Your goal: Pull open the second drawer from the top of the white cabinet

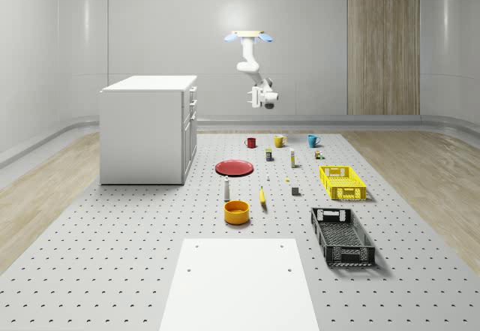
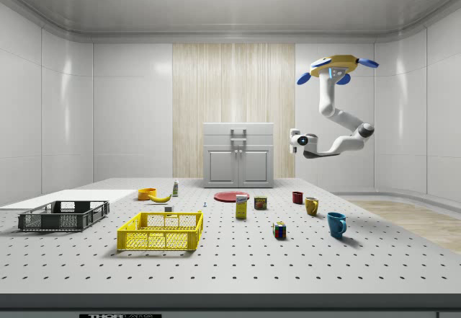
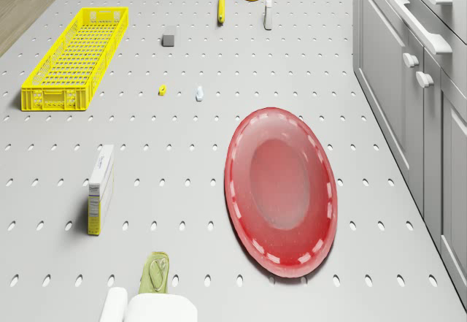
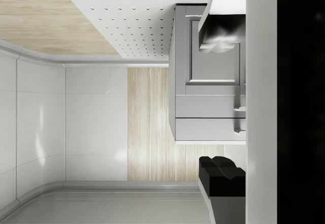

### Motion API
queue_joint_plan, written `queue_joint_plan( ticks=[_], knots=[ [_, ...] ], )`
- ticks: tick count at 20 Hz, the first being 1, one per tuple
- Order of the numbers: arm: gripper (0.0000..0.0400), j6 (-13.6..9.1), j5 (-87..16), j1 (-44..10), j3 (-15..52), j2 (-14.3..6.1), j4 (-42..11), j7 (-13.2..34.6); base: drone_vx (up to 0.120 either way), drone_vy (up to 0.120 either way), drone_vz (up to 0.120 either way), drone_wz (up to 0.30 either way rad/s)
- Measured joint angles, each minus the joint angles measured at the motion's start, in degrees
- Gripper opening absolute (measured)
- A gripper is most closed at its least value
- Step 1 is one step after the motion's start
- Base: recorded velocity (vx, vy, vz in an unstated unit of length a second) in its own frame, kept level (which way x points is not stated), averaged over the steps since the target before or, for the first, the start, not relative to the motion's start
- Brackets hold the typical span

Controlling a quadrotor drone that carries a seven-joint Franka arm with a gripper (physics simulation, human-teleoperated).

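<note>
Pincer (image 4: pixel 219 97) gapes empty, white cabinet (image 1: pixel 150 128) well apart ahead. You risk hooking the top handle; drawer handles (image 2: pixel 238 138) stack close.

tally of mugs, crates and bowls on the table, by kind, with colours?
Mugs: 3 — red mug, yellow mug, blue mug
Crates: 2 — yellow crate, black crate
Bowls: 1 — yellow bowl
Total: 6

Grey perforated table (image 1: pixel 112 256) — white cabinet (image 1: pixel 146 132), red plate (image 1: pixel 234 167), yellow crate (image 1: pixel 343 182), black crate (image 1: pixel 342 236), white sheet (image 1: pixel 240 286)
</note>
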Motion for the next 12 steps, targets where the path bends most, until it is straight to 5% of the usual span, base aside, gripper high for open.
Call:
queue_joint_plan(
  ticks=[12],
  knots=[
    [0.03, 2.3, -1.9, 2.5, -0.9, -2.5, -0.3, 1.6, 0.12, -0.12, 0.0, 0.0]
  ],
)
